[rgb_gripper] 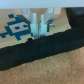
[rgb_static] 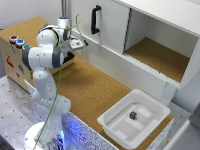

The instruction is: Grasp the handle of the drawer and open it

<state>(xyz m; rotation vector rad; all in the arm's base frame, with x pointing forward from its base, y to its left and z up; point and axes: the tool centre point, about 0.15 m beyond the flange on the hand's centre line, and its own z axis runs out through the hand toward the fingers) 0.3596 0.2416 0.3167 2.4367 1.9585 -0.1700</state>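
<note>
In the exterior view the arm (rgb_static: 44,55) reaches toward the view's upper left, where the pale wooden drawer (rgb_static: 12,57) stands at the far left end of the cork-coloured worktop (rgb_static: 95,95). The hand (rgb_static: 76,44) is largely hidden behind the arm's own links here, and neither its state nor the handle can be read from this angle. The white cabinet (rgb_static: 150,35) with its upright black door handle (rgb_static: 95,19) stands open behind, and a white tub (rgb_static: 134,119) sits well apart at the view's lower right; neither belongs to the step. In the wrist view the handle (rgb_gripper: 45,47) runs across the picture as a thick black bar, with the drawer front (rgb_gripper: 17,27) and its blue printed mark behind it. The two pale fingers (rgb_gripper: 34,27) come down to the bar and stand close together against its upper edge; there is no gap between them, so the hand is shut and does not clamp the bar. The step in hand appears to be the grasp, and the drawer looks shut. To do it well, seat the fingers on both sides of the bar near its middle, confirm a firm hold, then pull straight out along the drawer's travel, without lifting or twisting, so the bar does not slip from the pads.
</note>
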